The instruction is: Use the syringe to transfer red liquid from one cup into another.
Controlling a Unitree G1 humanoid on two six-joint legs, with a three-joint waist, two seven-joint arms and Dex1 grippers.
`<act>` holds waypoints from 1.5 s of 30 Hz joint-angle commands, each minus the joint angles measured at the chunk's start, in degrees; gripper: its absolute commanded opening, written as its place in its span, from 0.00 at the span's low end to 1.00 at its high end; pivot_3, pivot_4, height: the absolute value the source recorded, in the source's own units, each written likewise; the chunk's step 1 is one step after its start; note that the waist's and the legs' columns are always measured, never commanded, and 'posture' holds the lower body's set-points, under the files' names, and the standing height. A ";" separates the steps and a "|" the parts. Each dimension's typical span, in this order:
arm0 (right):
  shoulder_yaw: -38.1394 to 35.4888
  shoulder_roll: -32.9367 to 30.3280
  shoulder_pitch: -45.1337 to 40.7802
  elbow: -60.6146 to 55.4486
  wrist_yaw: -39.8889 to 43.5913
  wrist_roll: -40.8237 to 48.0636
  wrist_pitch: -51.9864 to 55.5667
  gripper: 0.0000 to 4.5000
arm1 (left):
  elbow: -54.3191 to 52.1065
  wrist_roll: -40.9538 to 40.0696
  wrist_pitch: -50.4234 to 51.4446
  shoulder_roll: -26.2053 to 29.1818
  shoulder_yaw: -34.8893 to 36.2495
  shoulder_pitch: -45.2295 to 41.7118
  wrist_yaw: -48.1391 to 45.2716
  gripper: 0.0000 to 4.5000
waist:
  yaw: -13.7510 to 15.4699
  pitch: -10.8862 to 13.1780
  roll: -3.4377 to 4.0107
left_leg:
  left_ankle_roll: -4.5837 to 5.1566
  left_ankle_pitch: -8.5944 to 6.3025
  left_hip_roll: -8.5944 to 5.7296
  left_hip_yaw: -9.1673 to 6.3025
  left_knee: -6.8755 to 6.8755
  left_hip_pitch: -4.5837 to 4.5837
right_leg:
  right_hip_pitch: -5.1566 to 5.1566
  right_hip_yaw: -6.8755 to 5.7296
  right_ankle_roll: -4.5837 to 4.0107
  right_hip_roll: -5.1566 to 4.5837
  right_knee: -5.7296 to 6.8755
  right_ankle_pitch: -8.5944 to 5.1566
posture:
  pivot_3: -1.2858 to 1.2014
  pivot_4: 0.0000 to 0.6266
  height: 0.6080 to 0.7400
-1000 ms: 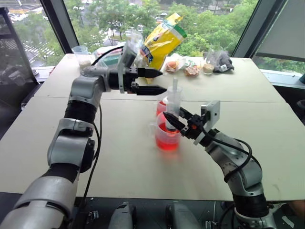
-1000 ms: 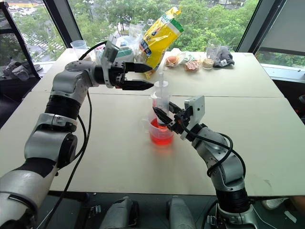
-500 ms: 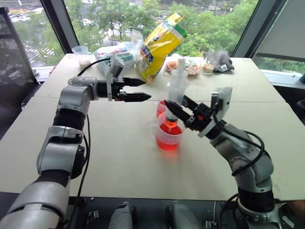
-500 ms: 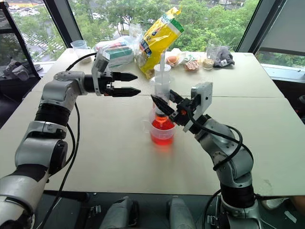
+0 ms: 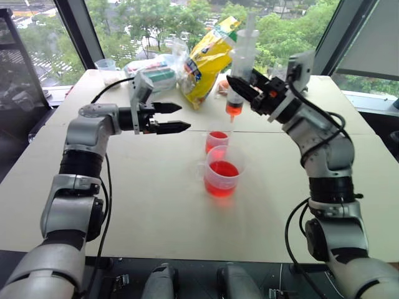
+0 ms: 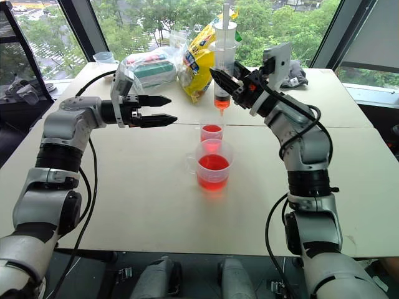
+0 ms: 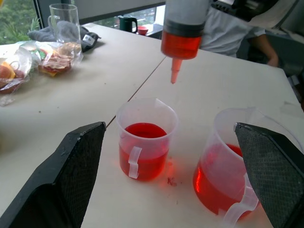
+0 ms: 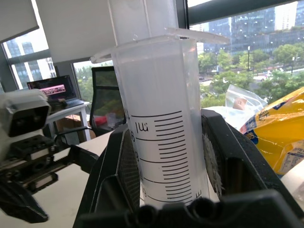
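My right gripper (image 5: 239, 83) is shut on the barrel of the syringe (image 5: 239, 73), holding it upright high over the table. Red liquid (image 7: 181, 47) fills the lower barrel, and the orange tip (image 7: 174, 71) hangs well above the smaller cup (image 5: 216, 140), slightly off its centre. The smaller cup holds some red liquid. Just in front of it stands the larger handled cup (image 5: 221, 172), also part full of red. My left gripper (image 5: 184, 117) is open, level, to the left of both cups, holding nothing. The right wrist view shows the barrel (image 8: 161, 142) between the fingers (image 8: 118, 161).
At the table's far edge lie a yellow bag (image 5: 209, 59), clear food packets (image 5: 240, 87), a wrapped bundle (image 5: 153, 67), a cup with beige grains (image 5: 107, 71), and a glass by a grey cloth (image 5: 283, 78). A person (image 7: 228, 28) sits beyond the table.
My right gripper has lifted the syringe out of the larger cup, up and toward the far side, over the smaller cup. The left gripper has drawn back to the left, still open.
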 commanded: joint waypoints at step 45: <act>0.74 5.57 0.05 12.66 5.36 -8.31 -12.11 0.33 | 39.12 7.00 -23.34 -16.31 2.76 -30.07 -0.87 0.02 | -0.17 0.03 0.05 | -0.03 0.02 0.00 0.06 -0.04 -0.02 | -0.05 0.00 0.01 0.01 -0.03 0.00 | 0.52 0.24 1.00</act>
